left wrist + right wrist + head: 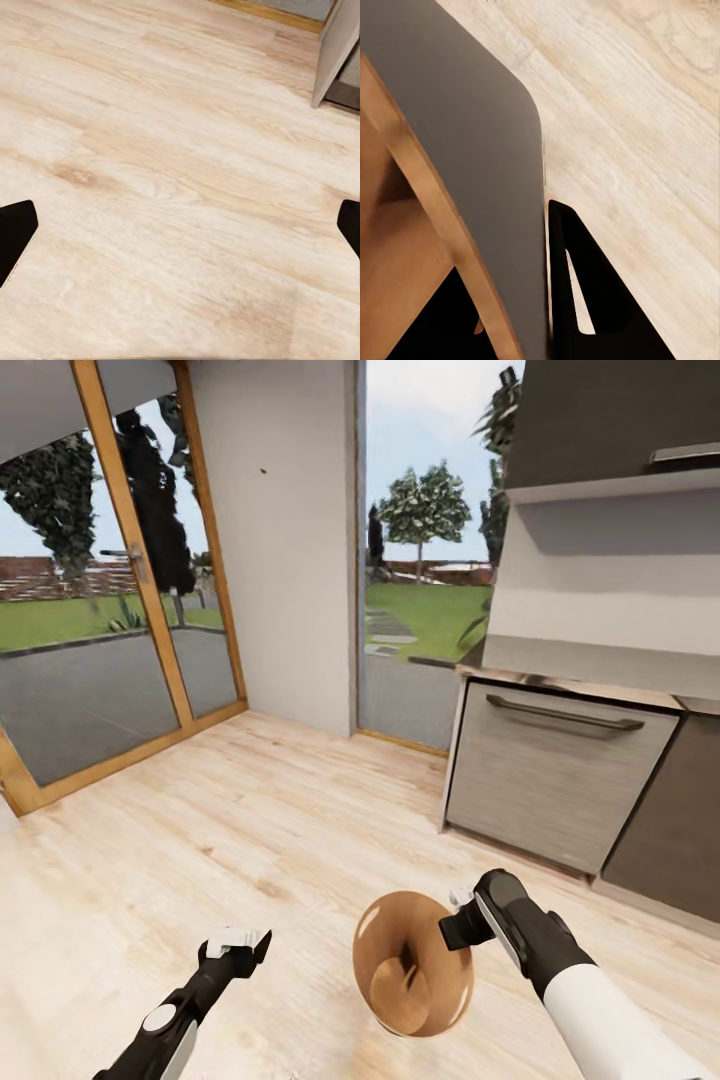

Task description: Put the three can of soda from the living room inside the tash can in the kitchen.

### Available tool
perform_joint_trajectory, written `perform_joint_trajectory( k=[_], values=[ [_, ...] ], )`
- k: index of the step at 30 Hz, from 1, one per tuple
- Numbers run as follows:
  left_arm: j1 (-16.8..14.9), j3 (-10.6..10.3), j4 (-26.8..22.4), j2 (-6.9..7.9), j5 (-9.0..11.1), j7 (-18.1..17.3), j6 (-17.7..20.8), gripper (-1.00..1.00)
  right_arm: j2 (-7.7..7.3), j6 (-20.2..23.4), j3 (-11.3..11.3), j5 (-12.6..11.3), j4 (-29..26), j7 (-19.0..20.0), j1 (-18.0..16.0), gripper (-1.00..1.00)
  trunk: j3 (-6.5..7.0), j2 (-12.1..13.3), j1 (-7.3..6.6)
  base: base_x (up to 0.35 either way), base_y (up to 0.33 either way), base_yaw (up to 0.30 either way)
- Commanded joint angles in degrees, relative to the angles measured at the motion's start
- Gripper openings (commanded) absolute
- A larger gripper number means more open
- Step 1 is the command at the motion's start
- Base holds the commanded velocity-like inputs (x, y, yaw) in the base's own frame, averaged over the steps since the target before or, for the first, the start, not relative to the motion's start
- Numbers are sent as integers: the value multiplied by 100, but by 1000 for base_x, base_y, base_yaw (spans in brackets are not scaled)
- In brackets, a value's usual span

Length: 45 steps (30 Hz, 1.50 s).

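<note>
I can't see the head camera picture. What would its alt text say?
The right gripper holds a copper-brown trash can by its rim, tipped so its mouth faces the camera, above a pale plank floor. The left gripper hangs empty; glass doors stand behind.

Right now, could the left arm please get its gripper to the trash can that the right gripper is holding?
Probably yes: the left gripper is open beside the trash can, with bare floor between; the right gripper grips the far rim.
</note>
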Motion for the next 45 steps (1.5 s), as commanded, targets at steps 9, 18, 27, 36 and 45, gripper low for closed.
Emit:
perform_joint_trajectory(
  k=[9, 18, 27, 36, 45],
  values=[
    [0, 0, 1, 0, 0, 0, 0, 100, 2, 18, -3, -144, -1, 20, -2, -100, 1, 0, 0, 0, 0, 246],
    [0, 0, 5, 0, 0, 0, 0, 100, 49, 18, -4, -144, -1, 20, -1, -100, 1, 0, 0, 0, 0, 245],
    [0, 29, -5, 9, 7, 0, 0, 100, 62, 18, -10, -132, -1, 20, -1, -100, 1, 0, 0, 0, 0, 246],
    [0, 44, -7, 17, 9, 0, 0, 100, -11, 18, -63, -132, -1, 25, -1, -100, 1, 0, 0, 0, 0, 239],
    [0, 37, -8, 18, 9, 0, 0, 100, -88, 18, -112, -143, -3, 25, -1, -100, 1, 0, 0, 0, 0, 224]
  ],
)
